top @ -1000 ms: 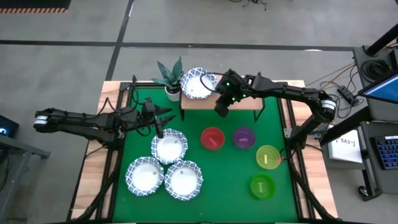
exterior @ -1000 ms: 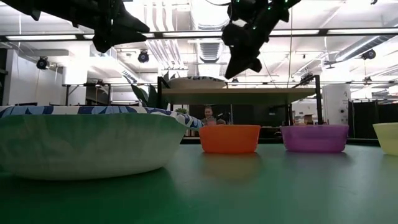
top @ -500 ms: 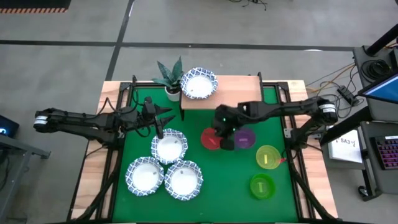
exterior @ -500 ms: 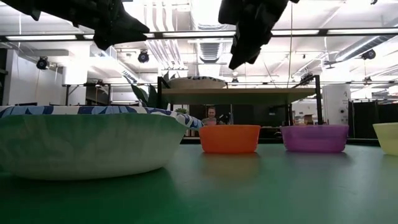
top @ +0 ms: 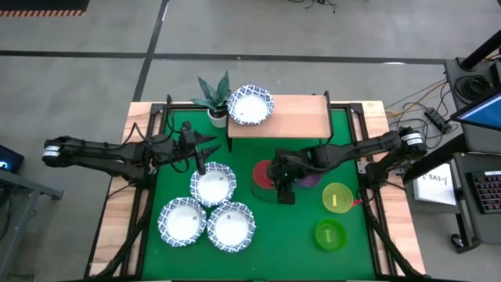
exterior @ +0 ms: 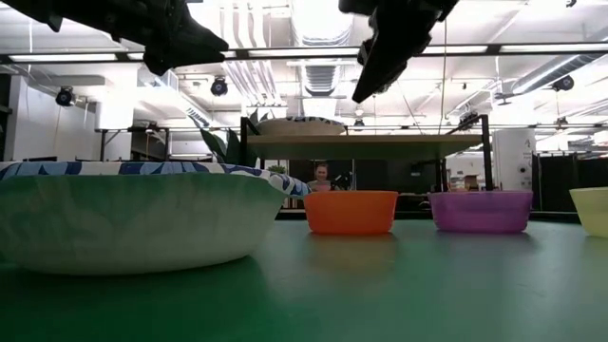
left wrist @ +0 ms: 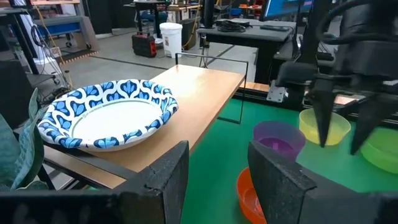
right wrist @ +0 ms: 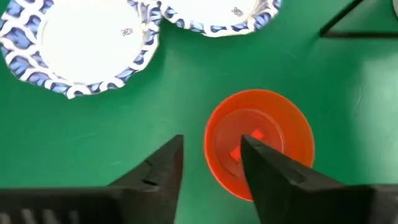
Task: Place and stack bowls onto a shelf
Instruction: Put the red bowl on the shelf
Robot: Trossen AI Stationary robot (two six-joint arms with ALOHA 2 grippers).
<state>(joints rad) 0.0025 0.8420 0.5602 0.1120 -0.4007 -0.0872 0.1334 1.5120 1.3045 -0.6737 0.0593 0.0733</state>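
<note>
The high view looks straight down from well above, taking in the whole green mat (top: pixel 266 227), both arms and the floor around the table. The low view sits at mat level, facing level across it toward the shelf (exterior: pixel 366 144) and the room beyond, with one patterned bowl (exterior: pixel 133 214) very near the lens. The left wrist view looks forward between its own fingers (left wrist: pixel 165 180) along the shelf (left wrist: pixel 205 93), also catching the right gripper (left wrist: pixel 341 127). The right wrist view faces down, close above the red bowl (right wrist: pixel 260 146). All four views share that red bowl (top: pixel 262 174), seen orange in the low view (exterior: pixel 351 211)
</note>
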